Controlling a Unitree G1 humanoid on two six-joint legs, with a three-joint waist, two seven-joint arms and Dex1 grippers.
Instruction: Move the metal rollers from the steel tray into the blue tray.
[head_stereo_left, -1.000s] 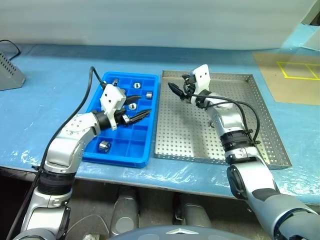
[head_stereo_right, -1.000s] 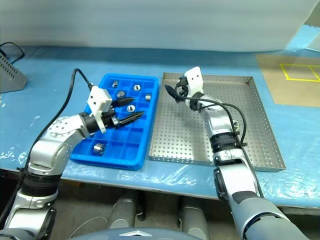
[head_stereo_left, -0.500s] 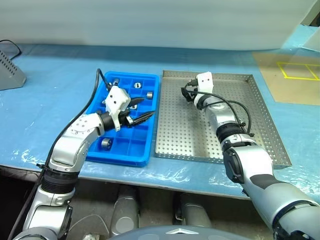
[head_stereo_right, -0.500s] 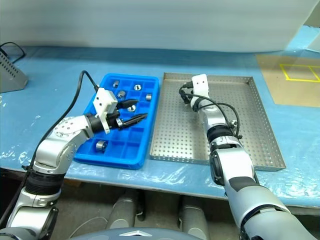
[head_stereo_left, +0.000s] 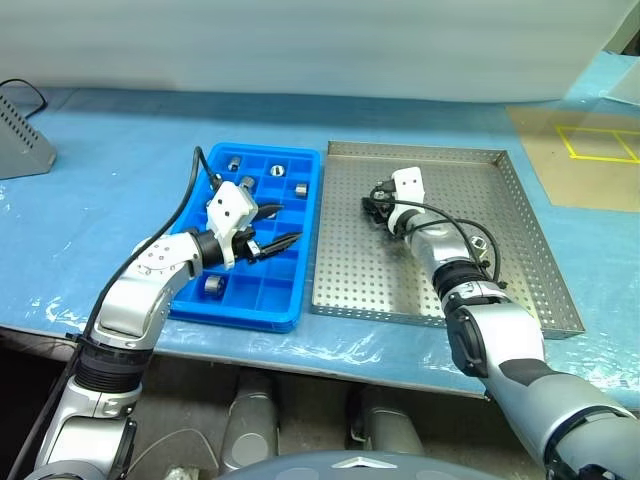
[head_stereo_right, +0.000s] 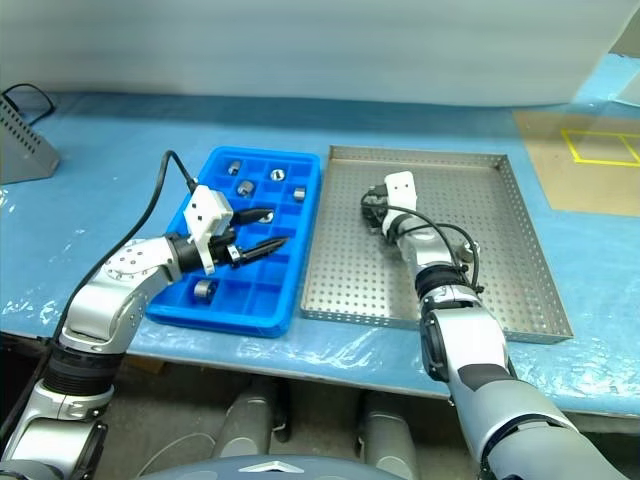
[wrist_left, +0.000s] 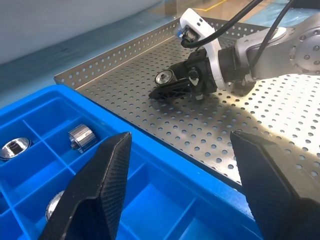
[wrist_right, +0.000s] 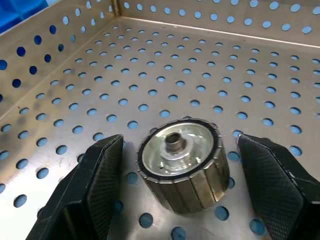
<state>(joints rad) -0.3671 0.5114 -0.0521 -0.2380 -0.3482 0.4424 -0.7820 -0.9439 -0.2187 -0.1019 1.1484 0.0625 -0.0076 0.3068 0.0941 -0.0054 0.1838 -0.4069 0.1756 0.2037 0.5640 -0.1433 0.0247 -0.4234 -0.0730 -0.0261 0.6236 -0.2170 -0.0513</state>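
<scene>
R gripper (wrist_right: 175, 165) spread astride roller (wrist_right: 181, 162), seemingly untouched; L gripper (wrist_left: 185, 185) spread over blue tray (wrist_left: 30, 120).

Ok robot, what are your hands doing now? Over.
Right hand open around a roller on the steel tray, not gripping. Left hand open, empty, over the blue tray. Nothing in the way.

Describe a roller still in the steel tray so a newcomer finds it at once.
Start at the steel tray, right of the blue tray. Near its far left corner, the right gripper brackets one metal roller with open fingers. A second roller lies on the perforated metal, beside the right forearm; the others sit in blue compartments.
</scene>
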